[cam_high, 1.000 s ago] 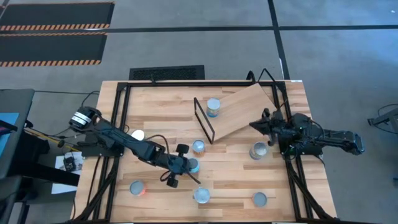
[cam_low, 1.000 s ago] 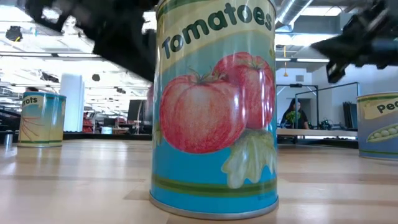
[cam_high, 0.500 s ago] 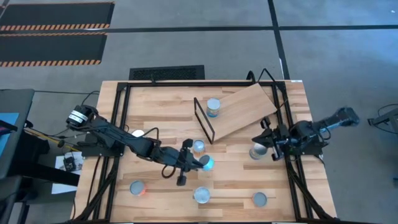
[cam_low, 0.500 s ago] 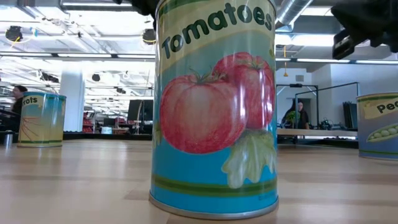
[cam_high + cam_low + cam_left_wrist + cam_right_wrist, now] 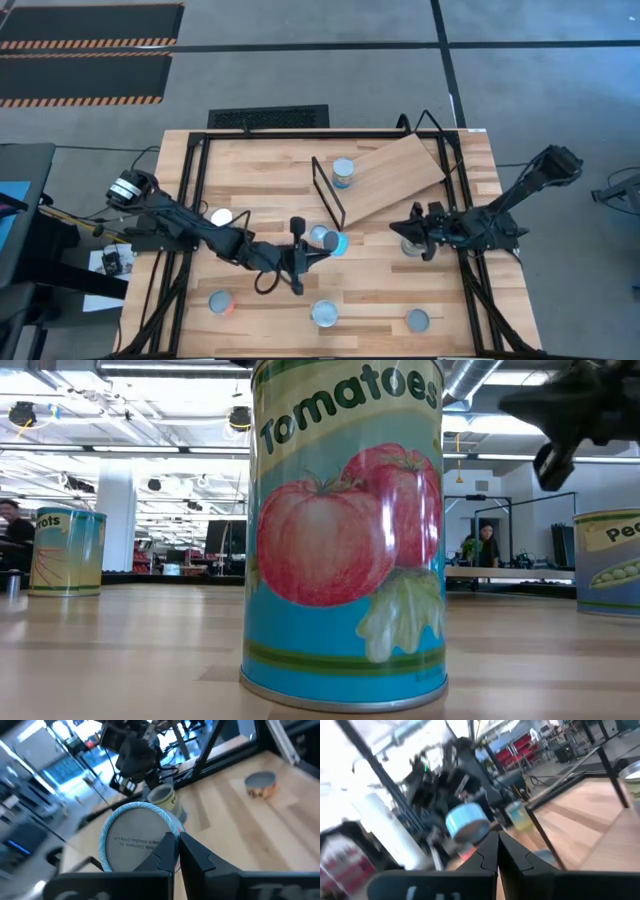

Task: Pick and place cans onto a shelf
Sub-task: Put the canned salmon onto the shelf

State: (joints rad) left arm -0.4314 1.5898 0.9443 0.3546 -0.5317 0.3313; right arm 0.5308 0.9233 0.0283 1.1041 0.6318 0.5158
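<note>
Currently one can (image 5: 343,172) stands on the shelf (image 5: 400,175), close to its black wire end, at about 12 o'clock from the table (image 5: 260,170) centre. Judged from this, the task is in its early part.

Left gripper (image 5: 312,250) is near the table centre. Its fingers are pressed together and pinch the rim of a blue can (image 5: 336,243), which is tipped on its side and off the wood. It hangs just short of the wire end, at roughly 6 o'clock from it. The left wrist view shows the can's round face turned to the camera. This can looks to be on its way to the shelf, not yet set down.

Right gripper (image 5: 412,232) is at 3 o'clock from the centre, over a pale-labelled can (image 5: 408,245) that stands just off the shelf's near edge. Its fingers are drawn close together with nothing between them; no grasp there yet.

Left to do, as far as shown:
- a silver-topped can (image 5: 320,236) just beside the carried one
- a red can (image 5: 221,302) at 7 o'clock
- a can (image 5: 325,314) at 6 o'clock
- a can (image 5: 417,320) at 5 o'clock
- the pale-labelled one under the right gripper
</note>
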